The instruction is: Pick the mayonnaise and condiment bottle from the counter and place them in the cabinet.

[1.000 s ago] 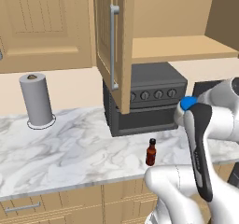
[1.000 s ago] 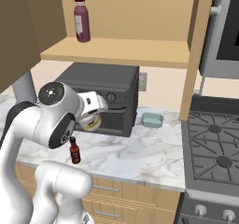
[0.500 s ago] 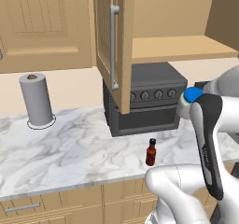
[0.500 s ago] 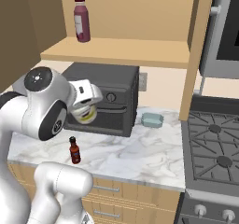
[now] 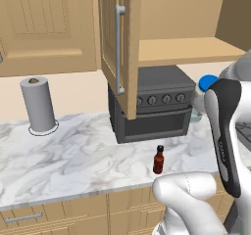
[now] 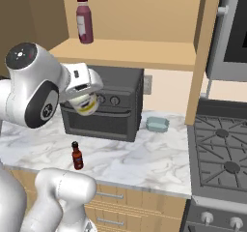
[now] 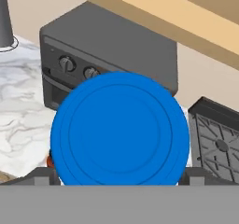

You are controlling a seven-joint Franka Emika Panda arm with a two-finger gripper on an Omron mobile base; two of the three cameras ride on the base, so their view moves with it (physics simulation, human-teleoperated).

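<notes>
1 mayonnaise [image 7: 120, 129] pinched in end effector [image 6: 83, 96], 1 condiment bottle [image 5: 158, 159] on counter [image 5: 73, 155]

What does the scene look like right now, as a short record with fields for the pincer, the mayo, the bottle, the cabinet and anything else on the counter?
pincer: shut on the mayo, raised in front of the toaster oven
mayo: held off the counter, blue lid toward the hand camera
bottle: upright on the counter, in front of the toaster oven, untouched
cabinet: door open, shelf in reach above the oven
purple bottle: standing on the cabinet shelf
paper towel roll: upright on the counter, left of the oven
small teal dish: on the counter, right of the oven
</notes>
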